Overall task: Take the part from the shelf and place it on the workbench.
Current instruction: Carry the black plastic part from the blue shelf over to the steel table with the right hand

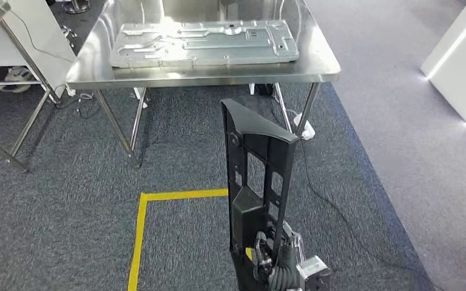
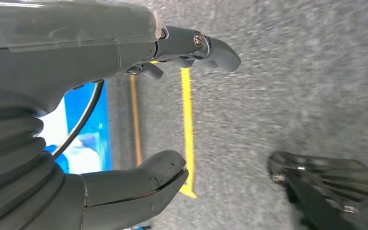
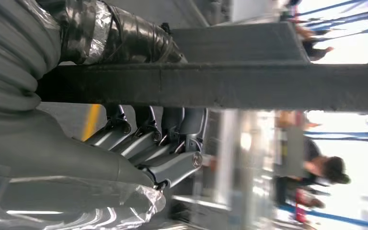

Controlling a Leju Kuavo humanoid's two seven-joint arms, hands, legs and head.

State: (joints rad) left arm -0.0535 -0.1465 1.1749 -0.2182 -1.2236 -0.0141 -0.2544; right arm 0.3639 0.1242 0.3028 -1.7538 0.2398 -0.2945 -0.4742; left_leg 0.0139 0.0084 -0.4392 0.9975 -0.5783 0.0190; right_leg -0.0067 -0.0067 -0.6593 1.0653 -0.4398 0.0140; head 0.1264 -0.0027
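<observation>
A long black plastic part (image 1: 258, 176) stands upright in front of me, held at its lower end by my right hand (image 1: 285, 260). In the right wrist view the fingers (image 3: 143, 143) wrap around the dark bar of the part (image 3: 249, 86), with the taped thumb on its other side. The steel workbench (image 1: 315, 66) stands ahead, beyond the part. My left hand (image 2: 139, 120) hangs over the carpet with its thumb and fingers apart and nothing between them.
A large pressed metal panel (image 1: 203, 42) lies along the workbench top. Yellow floor tape (image 1: 151, 212) marks a corner on the grey carpet. A second steel table (image 1: 12, 79) stands at the left, a white unit (image 1: 461, 60) at the right. A person (image 3: 326, 170) is far off.
</observation>
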